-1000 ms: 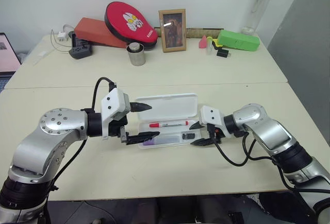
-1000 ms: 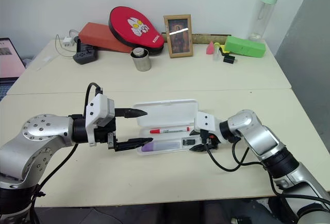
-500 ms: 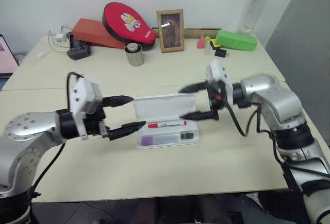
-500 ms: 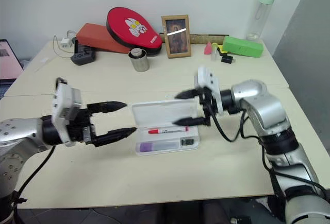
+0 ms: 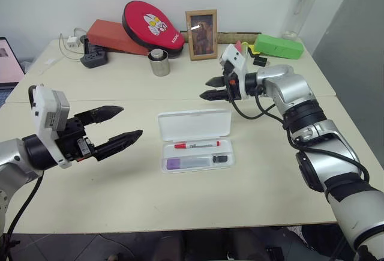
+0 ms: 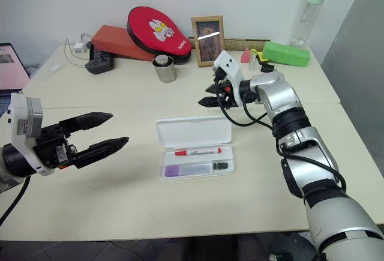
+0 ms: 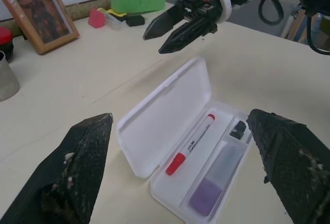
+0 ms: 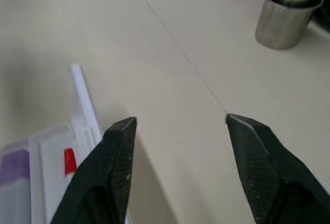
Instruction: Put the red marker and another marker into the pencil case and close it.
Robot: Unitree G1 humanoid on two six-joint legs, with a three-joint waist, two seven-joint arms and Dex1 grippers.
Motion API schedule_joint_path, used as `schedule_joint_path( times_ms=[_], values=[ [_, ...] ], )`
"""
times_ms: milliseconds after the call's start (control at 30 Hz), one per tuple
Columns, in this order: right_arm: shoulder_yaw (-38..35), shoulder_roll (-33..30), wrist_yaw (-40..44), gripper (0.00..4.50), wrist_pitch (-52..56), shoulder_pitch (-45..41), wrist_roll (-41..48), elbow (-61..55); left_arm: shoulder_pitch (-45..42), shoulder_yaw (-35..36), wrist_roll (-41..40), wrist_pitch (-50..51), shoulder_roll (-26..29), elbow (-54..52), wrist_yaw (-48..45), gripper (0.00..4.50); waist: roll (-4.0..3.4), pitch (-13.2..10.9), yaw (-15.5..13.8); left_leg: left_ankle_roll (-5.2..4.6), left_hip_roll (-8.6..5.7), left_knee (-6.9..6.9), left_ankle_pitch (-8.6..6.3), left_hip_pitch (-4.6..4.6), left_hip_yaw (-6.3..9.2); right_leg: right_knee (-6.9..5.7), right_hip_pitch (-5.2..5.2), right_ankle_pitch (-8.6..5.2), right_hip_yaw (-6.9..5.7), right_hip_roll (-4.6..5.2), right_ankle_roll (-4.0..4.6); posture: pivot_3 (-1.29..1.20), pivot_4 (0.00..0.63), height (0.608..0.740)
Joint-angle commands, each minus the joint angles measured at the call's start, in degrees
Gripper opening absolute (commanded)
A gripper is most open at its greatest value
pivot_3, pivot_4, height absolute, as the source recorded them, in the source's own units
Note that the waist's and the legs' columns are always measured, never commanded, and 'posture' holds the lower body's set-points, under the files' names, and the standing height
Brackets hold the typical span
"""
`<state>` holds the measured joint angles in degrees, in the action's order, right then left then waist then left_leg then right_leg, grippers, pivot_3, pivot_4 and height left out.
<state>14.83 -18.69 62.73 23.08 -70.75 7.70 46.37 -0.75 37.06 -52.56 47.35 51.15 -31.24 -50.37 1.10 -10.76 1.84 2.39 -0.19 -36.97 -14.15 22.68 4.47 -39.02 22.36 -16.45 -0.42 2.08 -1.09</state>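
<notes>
The left claw hangs over the table well to the left of the pencil case, its fingers spread wide and empty, pointing toward the case. The case lies open near the table's middle, its long axis running left to right — lid tilted up and leaning back on the far side, tray on the near side. In the tray the red marker lies lengthwise in the far slot, the purple-ended marker beside it in the near slot, so both look already loaded. Closing turns on that far lid: the right claw hovers above and just beyond its far right corner, jaws narrowly parted and holding nothing, and seems the nearer one to swing it over.
</notes>
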Motion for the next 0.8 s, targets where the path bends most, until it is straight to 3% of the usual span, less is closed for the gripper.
schedule_joint_path(
  times_ms=[33, 267, 600, 800],
  values=[
    [-0.2, 0.7, 2.1, 1.82, -3.4, -3.5, -1.8, 1.8, 0.7, 3.1, -3.1, -0.3, 0.1, -2.3, 1.2, 4.5, 0.0, 0.0, 0.0, 0.0, 0.02, 0.0, 0.0, 0.0, 0.01, -0.01, 0.0, 0.0, 0.0, 0.0, 0.0, 0.0, 0.15, 0.74],
    [-0.1, 2.2, 3.0, 0.03, -6.4, -4.8, -4.9, 5.7, 1.9, 2.6, -4.8, -0.8, 0.1, -3.5, 3.3, 4.5, 0.0, 0.0, 0.0, 0.0, 0.06, 0.01, 0.0, -0.04, 0.01, -0.02, -0.01, 0.0, 0.0, 0.0, 0.0, 0.0, 0.15, 0.74],
    [2.0, 2.2, 7.3, 0.03, -7.7, -1.7, -8.4, 2.0, 1.3, 2.2, -7.5, -1.2, 0.6, -4.2, 5.5, 4.5, -0.01, 0.0, 0.0, 0.01, 0.04, 0.01, 0.0, -0.03, 0.02, -0.02, -0.01, 0.0, -0.01, 0.0, 0.01, 0.0, 0.15, 0.74],
    [3.5, -0.3, 13.7, 0.03, -4.5, 4.0, -7.7, -9.9, 1.1, 1.2, -7.7, -1.3, 1.4, -4.1, 5.6, 4.5, -0.02, 0.0, 0.0, 0.01, 0.05, 0.01, -0.01, -0.04, 0.09, 0.0, -0.03, 0.0, -0.03, 0.0, 0.0, 0.0, 0.15, 0.74]
  ],
)
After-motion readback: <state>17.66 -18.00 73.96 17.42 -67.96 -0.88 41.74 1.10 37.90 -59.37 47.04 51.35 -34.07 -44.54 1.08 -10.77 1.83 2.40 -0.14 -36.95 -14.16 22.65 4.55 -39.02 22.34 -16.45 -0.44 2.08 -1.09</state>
